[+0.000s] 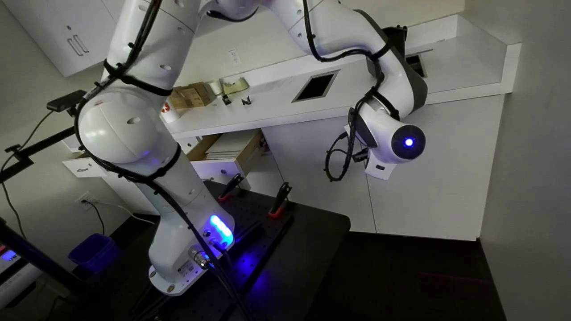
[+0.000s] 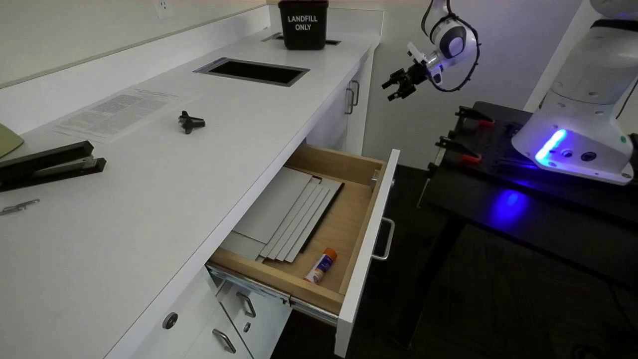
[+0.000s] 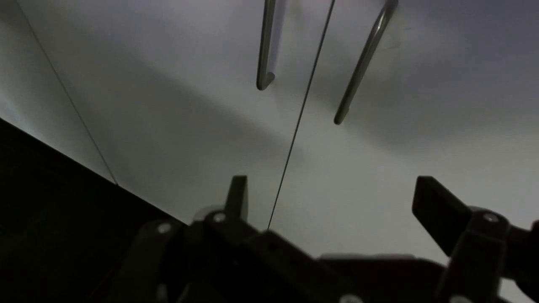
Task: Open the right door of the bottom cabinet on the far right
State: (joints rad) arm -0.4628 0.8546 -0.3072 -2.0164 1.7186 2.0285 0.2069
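The bottom cabinet (image 1: 312, 174) has two plain white doors below the counter. Its right door (image 1: 437, 187) looks closed, flush with its twin; it also shows in the wrist view (image 3: 421, 139) and edge-on in an exterior view (image 2: 365, 94). The right door's slim metal handle (image 3: 365, 63) is in the wrist view's upper middle, right of the centre seam. The twin door's handle (image 3: 265, 46) is left of the seam. My gripper (image 2: 389, 91) is open and empty, pointing toward the doors, apart from them. In the wrist view its fingers (image 3: 332, 185) appear below both handles.
An open wooden drawer (image 2: 379, 214) with boards and a glue stick sticks out beside the cabinet. A black table (image 1: 312, 240) with clamps bears the robot base. A wall (image 1: 531, 169) borders the right door. The countertop (image 2: 149, 199) holds a black bin (image 2: 305, 35).
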